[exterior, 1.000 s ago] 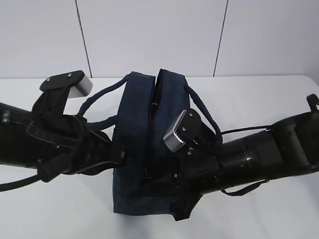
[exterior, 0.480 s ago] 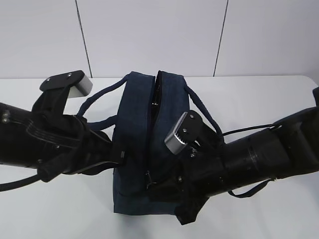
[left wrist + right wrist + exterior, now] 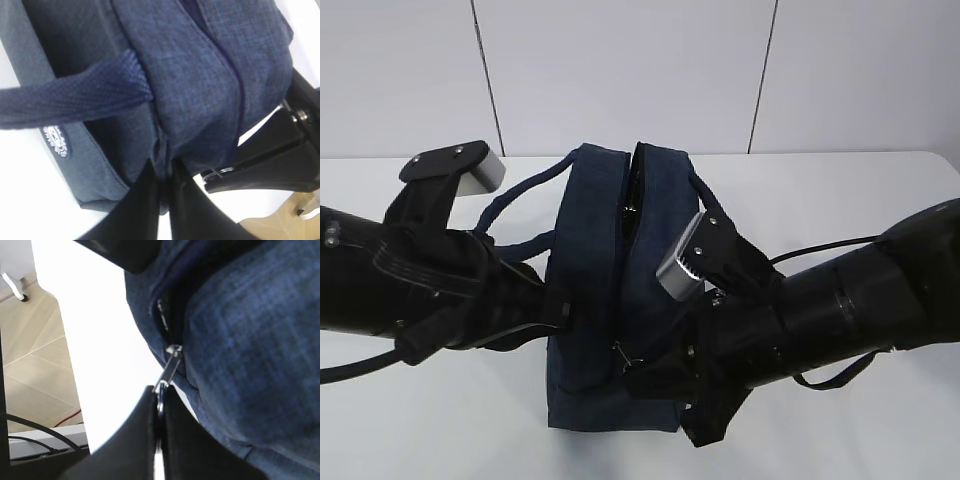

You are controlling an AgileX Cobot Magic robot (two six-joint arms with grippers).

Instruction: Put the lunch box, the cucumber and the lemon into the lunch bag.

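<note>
The lunch bag sits in the middle of the white table, standing up w/ its top seam facing the camera. Its zip line runs down the middle of the bag. Near the far end there is a dark gap, so the top looks open there. Near the front end the two sides lie close together.

The zip's metal ring pull hangs at the front lower end. The right gripper has its fingers pressed together on that ring, pinching it. The left gripper is also pinched tight, on a fold of the bag's cloth by its side edge, just under the strap handle. So one arm holds the bag steady and the other works the zip.

What changed: over the last sec the right arm slid toward the front of the table and a bit higher, and the ring pull went w/ it. The bag itself did not move. The left arm did not move either.

What it means: I think the zip is being worked along the seam right now. No lunch box, cucumber or lemon can be seen, in the bag or on the table. Can't tell if they are inside.
</note>
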